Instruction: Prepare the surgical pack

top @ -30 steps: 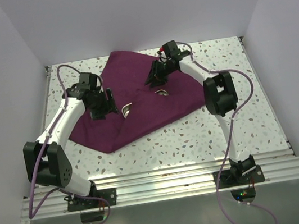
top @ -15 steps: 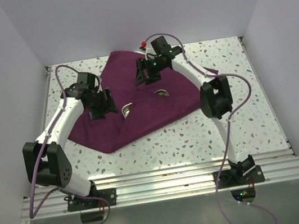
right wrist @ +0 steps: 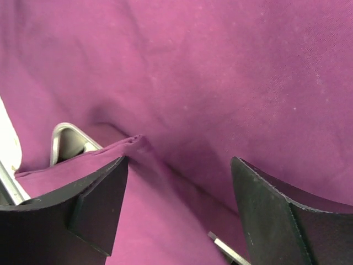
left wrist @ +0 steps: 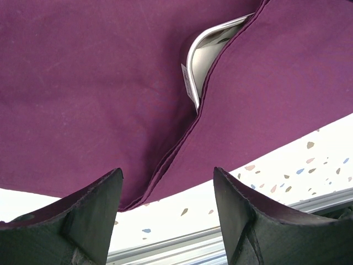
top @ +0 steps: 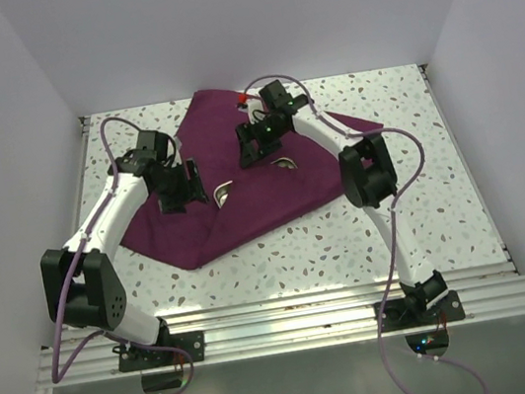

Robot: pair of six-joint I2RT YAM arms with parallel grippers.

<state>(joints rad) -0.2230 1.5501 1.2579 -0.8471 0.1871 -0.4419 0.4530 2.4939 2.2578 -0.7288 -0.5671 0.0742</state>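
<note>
The surgical pack, a dark maroon cloth drape (top: 272, 190), lies folded over a steel tray in the middle of the table. Shiny tray corners peek out at a slit (top: 223, 192) and at a second gap (top: 284, 163). My left gripper (top: 190, 183) hovers open over the drape's left fold, and its wrist view shows the tray corner (left wrist: 207, 52) between two cloth flaps (left wrist: 99, 83). My right gripper (top: 249, 144) hangs open above the drape's far part, with only cloth (right wrist: 220, 72) below it and a tray corner (right wrist: 66, 141) to its left. Neither gripper holds anything.
The speckled tabletop (top: 397, 226) shows around the drape. White walls close in the left, back and right sides. An aluminium rail (top: 292, 317) with both arm bases runs along the near edge. The right arm's elbow (top: 368, 170) stands over the drape's right corner.
My right gripper has opened, turned and come down lower over the drape, letting go of the cloth. The left arm has stayed still.
</note>
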